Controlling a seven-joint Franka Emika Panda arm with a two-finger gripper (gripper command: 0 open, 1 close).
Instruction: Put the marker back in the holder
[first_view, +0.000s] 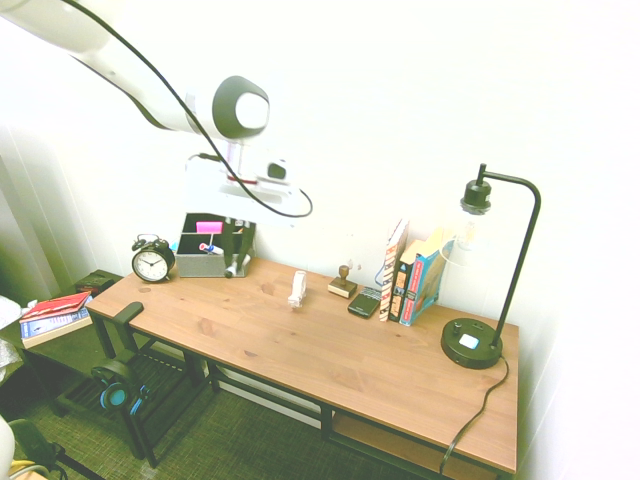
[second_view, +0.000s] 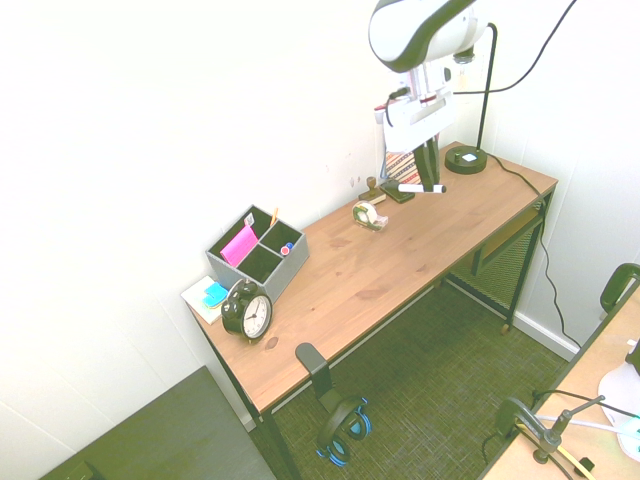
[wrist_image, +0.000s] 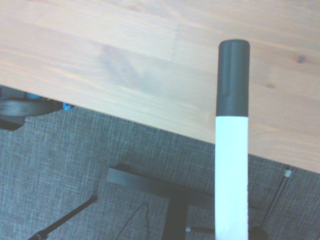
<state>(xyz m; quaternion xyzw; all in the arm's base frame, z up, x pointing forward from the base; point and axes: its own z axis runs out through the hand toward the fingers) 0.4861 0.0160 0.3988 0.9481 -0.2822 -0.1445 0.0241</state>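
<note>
My gripper (second_view: 425, 182) hangs well above the wooden desk (second_view: 400, 250), shut on the marker (second_view: 420, 188), which lies level between the fingers, white barrel with black ends. The wrist view shows the marker (wrist_image: 232, 150) close up, its white barrel over the desk's front edge. The grey holder (second_view: 285, 272) stands at the desk's far end by the wall, with pink notes in one compartment, a good way from the gripper. In the first exterior view the gripper (first_view: 238, 262) overlaps the holder (first_view: 200, 265) in the picture, so the marker is hard to make out there.
A black alarm clock (second_view: 247, 312) stands beside the holder. A white tape dispenser (second_view: 370, 215) sits mid-desk near the wall. A wooden stamp (first_view: 343, 283), a dark device (first_view: 364, 301), books (first_view: 415, 275) and a black lamp (first_view: 472, 342) fill the other end. Headphones (second_view: 340, 428) hang below.
</note>
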